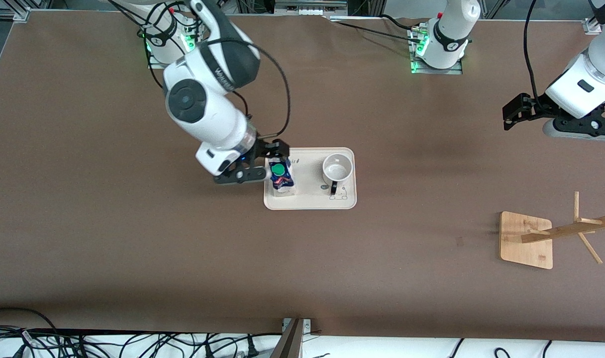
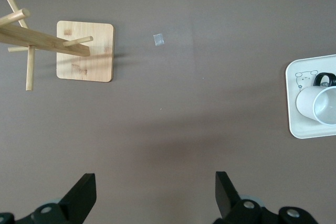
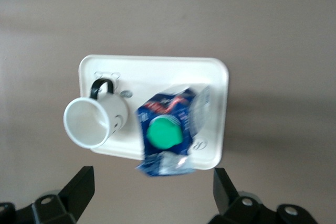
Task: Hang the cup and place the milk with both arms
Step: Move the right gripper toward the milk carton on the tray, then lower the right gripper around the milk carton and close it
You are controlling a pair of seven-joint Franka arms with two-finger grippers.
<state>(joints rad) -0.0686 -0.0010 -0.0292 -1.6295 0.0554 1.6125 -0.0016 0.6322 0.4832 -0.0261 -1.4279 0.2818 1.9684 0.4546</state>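
A small gable-top milk carton (image 1: 281, 178), dark blue with red and white print and a round green screw cap, and a small white mug (image 1: 337, 169) with a black loop handle are both carried upright on a cream rectangular tray (image 1: 310, 203) with rounded corners, set near the middle of the brown tabletop (image 1: 133, 258). The carton stands at the tray's edge toward the right arm's end, the mug at the edge toward the left arm's end, its handle turned toward the front camera, so each item is presented to the arm on its own side. The right gripper (image 1: 271, 160) is held over the carton with its fingers (image 3: 79, 192) spread wide and nothing grasped; a descent onto the carton appears to be in preparation. The left gripper (image 1: 519, 113) is kept waiting above the tabletop toward the left arm's end, its fingers (image 2: 81, 198) likewise released and empty. A wooden cup stand (image 1: 526, 239), with a square base and an angled post bearing pegs, is placed near that end, nearer the front camera, presumably so the mug can be hung there by the left arm.
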